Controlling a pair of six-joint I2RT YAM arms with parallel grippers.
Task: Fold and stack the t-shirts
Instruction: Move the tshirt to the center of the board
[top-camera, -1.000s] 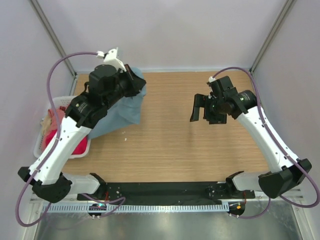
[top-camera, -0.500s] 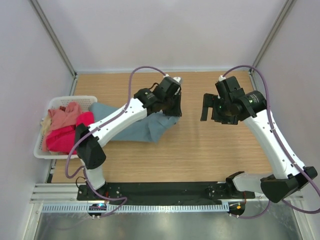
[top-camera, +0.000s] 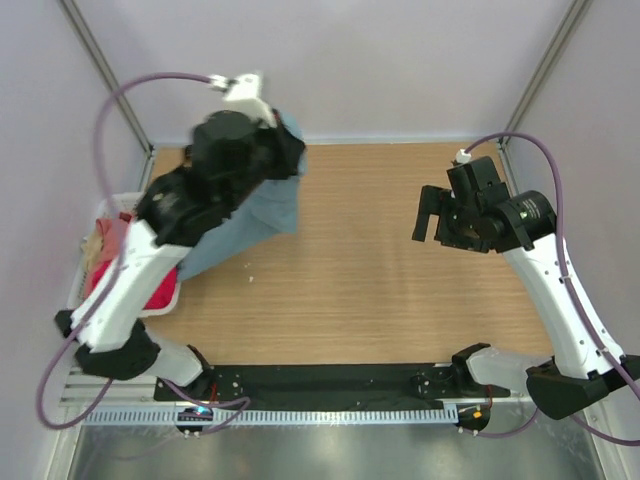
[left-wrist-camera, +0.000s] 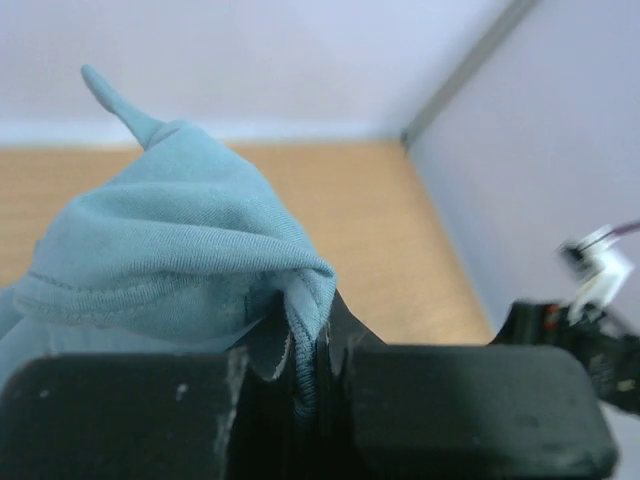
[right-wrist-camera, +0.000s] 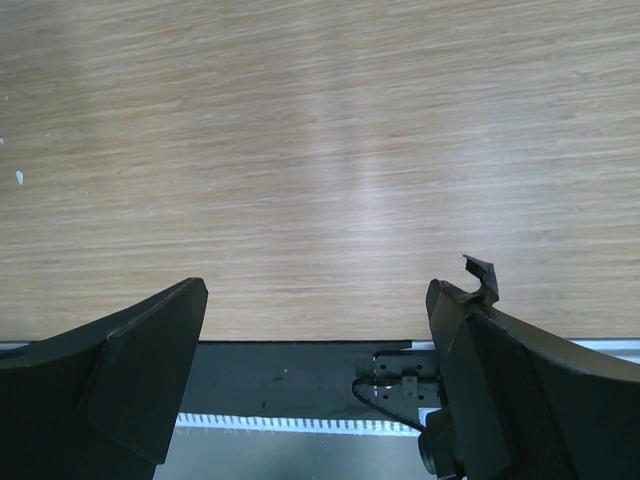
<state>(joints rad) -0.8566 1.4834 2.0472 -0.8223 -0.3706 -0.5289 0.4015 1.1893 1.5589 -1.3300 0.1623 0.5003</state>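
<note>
Over on the left, the white basket (top-camera: 118, 201) is sitting at the table's edge, holding the salmon pink shirt (top-camera: 103, 243) and the crimson-pink shirt (top-camera: 160, 290). Next along, the left gripper (left-wrist-camera: 318, 345) is hanging high over the rear middle of the table, jaws clamped tight on a bunched fold of the grey-teal shirt (top-camera: 255, 215). The cloth is draping down from it, its lower end trailing by the basket. Across on the right, the right gripper (right-wrist-camera: 315, 330) is hovering above the wooden table (top-camera: 400, 300), jaws spread wide, gripping nothing.
</note>
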